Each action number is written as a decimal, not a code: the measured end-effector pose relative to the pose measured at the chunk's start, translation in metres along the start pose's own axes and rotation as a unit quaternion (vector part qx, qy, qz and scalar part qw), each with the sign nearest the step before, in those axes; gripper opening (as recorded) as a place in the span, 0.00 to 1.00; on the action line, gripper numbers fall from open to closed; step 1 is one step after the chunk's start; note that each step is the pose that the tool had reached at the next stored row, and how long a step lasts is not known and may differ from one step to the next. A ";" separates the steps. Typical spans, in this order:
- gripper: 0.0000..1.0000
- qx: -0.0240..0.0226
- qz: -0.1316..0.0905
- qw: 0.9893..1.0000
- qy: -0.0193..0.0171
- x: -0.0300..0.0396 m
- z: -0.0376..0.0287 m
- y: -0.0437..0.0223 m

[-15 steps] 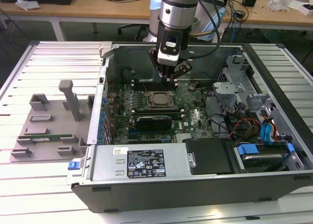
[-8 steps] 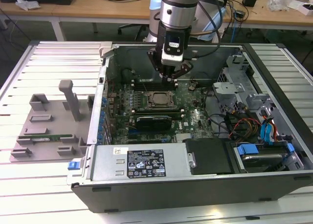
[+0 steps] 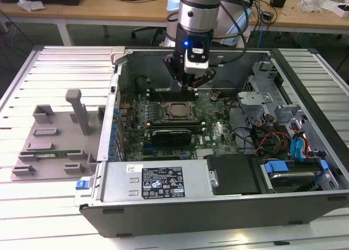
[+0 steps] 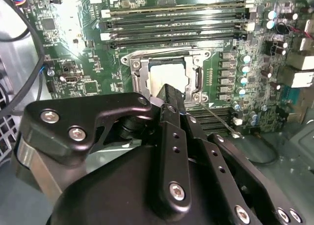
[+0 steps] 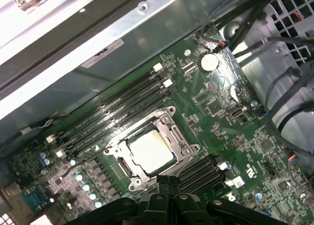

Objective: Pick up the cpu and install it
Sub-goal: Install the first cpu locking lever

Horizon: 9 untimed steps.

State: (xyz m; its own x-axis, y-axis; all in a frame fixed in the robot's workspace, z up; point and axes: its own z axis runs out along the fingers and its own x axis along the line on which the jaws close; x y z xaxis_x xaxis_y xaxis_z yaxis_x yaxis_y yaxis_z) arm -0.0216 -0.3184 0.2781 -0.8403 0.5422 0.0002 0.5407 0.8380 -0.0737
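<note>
The cpu (image 5: 151, 152) lies flat in the black socket frame (image 5: 120, 165) on the green motherboard, its silvery top facing up; it also shows in the second wrist view as a pale square (image 4: 166, 75) and in the exterior view (image 3: 173, 111). My gripper (image 3: 191, 86) hangs inside the open computer case, just above and a little behind the socket. Its black fingertips (image 5: 169, 182) are pressed together with nothing between them, and the tip (image 4: 169, 93) stands over the near edge of the cpu. The socket's metal frame lies flat around the chip.
Memory slots (image 5: 115, 118) run beside the socket. A long black graphics card (image 3: 170, 135) sits in front of it. The case walls (image 3: 163, 209), a power supply (image 3: 158, 180), cables and a drive cage (image 3: 289, 168) ring the board. A grey fixture (image 3: 52, 141) lies on the table at the exterior view's left.
</note>
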 end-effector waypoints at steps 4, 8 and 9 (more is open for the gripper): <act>0.11 0.000 -0.017 1.000 -0.001 0.0000 0.0000 0.0000; 0.11 0.000 -0.038 0.999 -0.003 0.0000 0.0000 0.0000; 0.11 0.000 -0.042 0.999 -0.003 0.0000 0.0000 0.0000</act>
State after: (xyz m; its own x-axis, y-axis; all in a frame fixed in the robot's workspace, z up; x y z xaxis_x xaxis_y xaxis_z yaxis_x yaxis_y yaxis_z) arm -0.0216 -0.3183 0.2781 -0.8827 0.4699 0.0003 0.4686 0.8803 -0.0738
